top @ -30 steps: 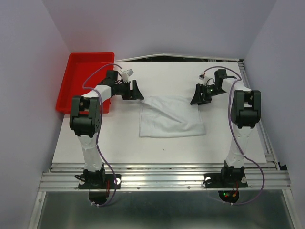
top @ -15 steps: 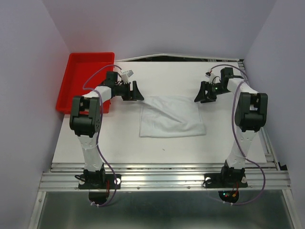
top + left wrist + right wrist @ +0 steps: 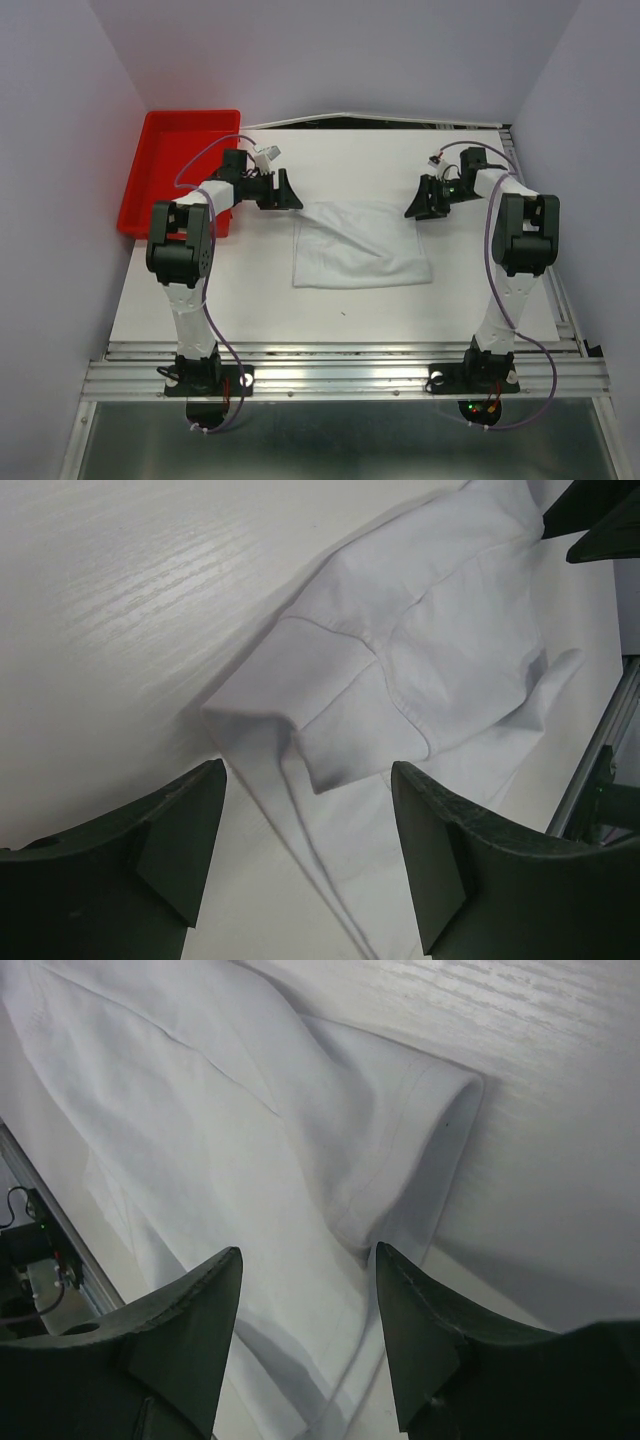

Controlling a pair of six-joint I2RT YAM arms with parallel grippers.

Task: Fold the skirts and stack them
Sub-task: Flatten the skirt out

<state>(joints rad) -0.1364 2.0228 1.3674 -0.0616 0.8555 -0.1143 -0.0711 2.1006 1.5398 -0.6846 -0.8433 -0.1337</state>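
Observation:
A white shirt (image 3: 358,245) lies folded and a little rumpled on the middle of the white table. My left gripper (image 3: 288,193) is open and empty at the shirt's far left corner; in the left wrist view the folded corner (image 3: 330,730) lies just ahead of the open jaws. My right gripper (image 3: 418,198) is open and empty at the shirt's far right corner; in the right wrist view the hemmed corner (image 3: 420,1140) lies between and ahead of its fingers.
A red tray (image 3: 170,170) stands at the table's far left, behind the left arm. The white table top (image 3: 340,310) ends at a metal rail (image 3: 340,352) at the near edge. Grey walls close the sides and back.
My right arm swung back and outward from the shirt's far right corner, then moved a little closer to it. The left arm and the shirt have not moved.

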